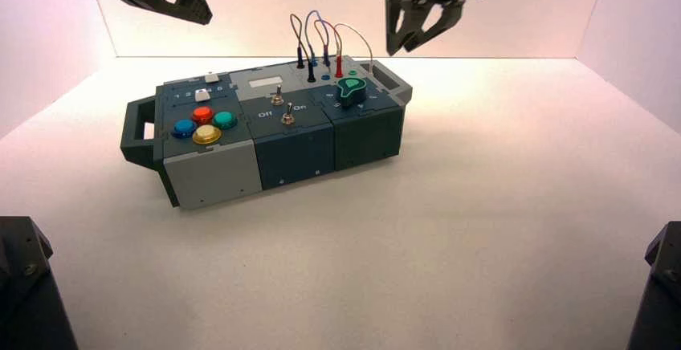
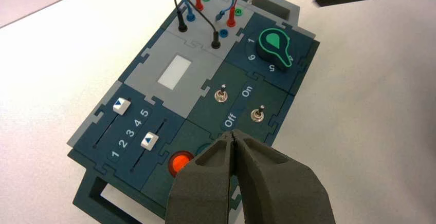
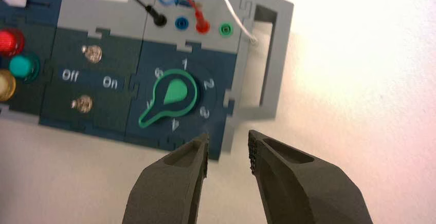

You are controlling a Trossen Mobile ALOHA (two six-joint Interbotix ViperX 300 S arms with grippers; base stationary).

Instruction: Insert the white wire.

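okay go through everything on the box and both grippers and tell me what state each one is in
white wire: loose end hangs by the grey handle, not plugged in.
green socket: empty.
blue socket: empty.
red wire: plugged in.
black wire: plugged in.
left gripper: shut, above the buttons.
right gripper: open, holding nothing, near the green knob.

A white tabletop (image 1: 482,229) enclosed by plain white walls (image 1: 265,5).

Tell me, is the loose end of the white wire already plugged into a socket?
No: the white wire ends loose in the box's handle opening, beside the empty green socket.
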